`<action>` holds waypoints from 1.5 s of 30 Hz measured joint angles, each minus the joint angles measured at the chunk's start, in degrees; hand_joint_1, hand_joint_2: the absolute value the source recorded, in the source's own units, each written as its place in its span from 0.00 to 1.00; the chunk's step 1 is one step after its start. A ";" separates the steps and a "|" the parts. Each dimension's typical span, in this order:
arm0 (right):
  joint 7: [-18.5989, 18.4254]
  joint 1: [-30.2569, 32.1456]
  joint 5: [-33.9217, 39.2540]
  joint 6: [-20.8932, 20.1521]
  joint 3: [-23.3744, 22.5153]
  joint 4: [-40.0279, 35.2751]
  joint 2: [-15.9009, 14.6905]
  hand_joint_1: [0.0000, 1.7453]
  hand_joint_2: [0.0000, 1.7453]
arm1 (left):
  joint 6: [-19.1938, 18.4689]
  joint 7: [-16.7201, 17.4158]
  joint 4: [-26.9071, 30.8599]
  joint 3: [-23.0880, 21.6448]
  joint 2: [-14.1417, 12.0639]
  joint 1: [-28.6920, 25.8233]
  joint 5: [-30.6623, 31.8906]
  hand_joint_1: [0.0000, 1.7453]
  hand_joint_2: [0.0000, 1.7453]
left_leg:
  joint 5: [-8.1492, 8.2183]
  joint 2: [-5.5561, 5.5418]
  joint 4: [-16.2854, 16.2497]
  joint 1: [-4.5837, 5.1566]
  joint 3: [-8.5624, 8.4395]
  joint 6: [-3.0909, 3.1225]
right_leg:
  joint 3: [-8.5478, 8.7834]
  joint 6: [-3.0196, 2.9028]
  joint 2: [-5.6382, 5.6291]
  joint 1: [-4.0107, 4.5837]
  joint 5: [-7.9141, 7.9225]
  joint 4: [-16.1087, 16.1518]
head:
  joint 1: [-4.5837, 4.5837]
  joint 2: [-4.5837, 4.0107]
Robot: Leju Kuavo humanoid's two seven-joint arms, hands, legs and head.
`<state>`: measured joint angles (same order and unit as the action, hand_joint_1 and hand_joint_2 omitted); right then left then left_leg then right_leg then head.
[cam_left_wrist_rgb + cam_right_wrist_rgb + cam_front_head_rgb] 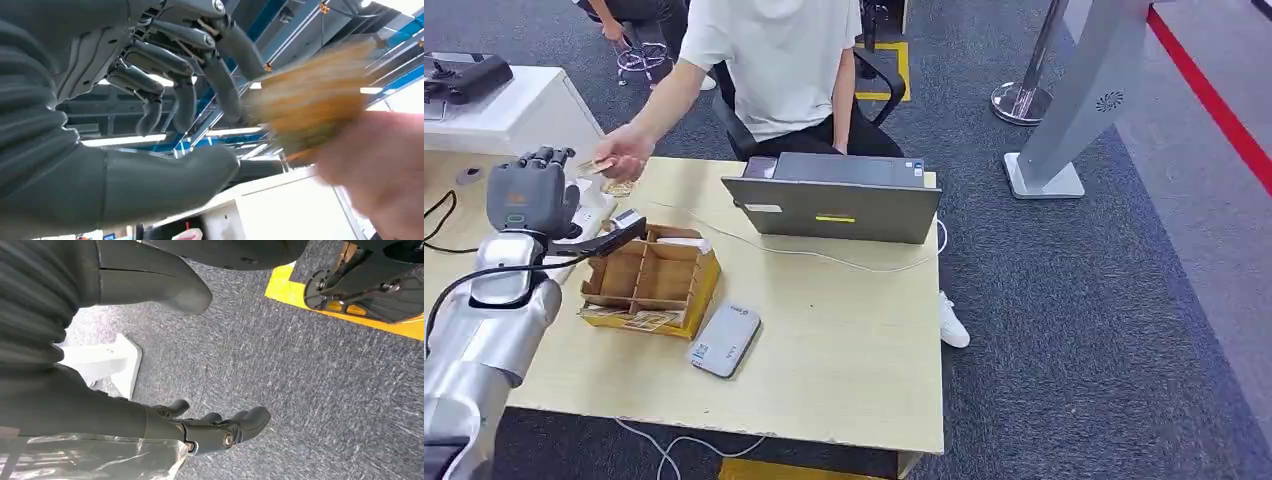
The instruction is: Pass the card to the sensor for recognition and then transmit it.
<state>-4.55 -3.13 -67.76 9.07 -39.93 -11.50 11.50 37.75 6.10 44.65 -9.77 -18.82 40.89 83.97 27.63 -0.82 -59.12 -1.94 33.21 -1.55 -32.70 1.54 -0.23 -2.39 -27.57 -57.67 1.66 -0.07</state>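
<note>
Left hand point(529, 190): raised over table's left edge, back toward camera, fingers up, holds nothing visible.
Person's hand point(627, 152): just beside robot fingers, pinching card point(596, 166).
Table point(844, 360): light wood.
Box point(652, 285): yellow cardboard w/ dividers, near left arm.
Sensor point(724, 340): flat grey, just right of box.
Laptop point(839, 205): lid toward camera, in front of seated person.

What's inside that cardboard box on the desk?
The box is split by dividers into compartments. Most look empty; the row nearest the robot holds patterned cards. The left arm covers the box's far left corner, so what lies there is hidden.
</note>
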 joint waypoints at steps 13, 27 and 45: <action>0.04 0.04 1.92 0.91 -0.39 0.00 0.02 0.00 1.00 | -5.61 -3.21 14.13 -0.26 2.10 -9.22 -2.91 0.00 1.00 | 0.04 0.08 0.00 0.05 0.00 0.02 | 0.00 0.04 -0.09 -0.05 0.02 0.03 | 0.04 0.00; 1.20 0.52 5.55 2.69 -4.61 0.00 0.50 0.00 1.00 | -15.11 -1.40 52.45 -8.92 -1.20 -35.94 -4.20 0.00 1.00 | 0.25 0.14 0.03 0.03 0.00 0.07 | 0.01 0.14 -0.10 -0.03 -0.13 0.11 | -0.04 0.00; 1.09 0.59 5.07 1.97 -6.80 -0.04 0.48 0.00 1.00 | -24.87 1.33 51.34 -11.04 -3.93 -41.62 -7.56 0.00 1.00 | 0.24 0.10 0.03 0.03 0.01 0.07 | 0.04 0.14 -0.06 -0.03 -0.13 0.11 | -0.07 0.00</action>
<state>-3.45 -2.54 -62.69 11.04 -46.73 -11.54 11.98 12.87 7.43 95.99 -20.81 -22.75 -0.72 76.41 27.87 -0.72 -59.09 -1.91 33.22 -1.47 -32.66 1.69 -0.29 -2.42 -27.70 -57.56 1.60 -0.07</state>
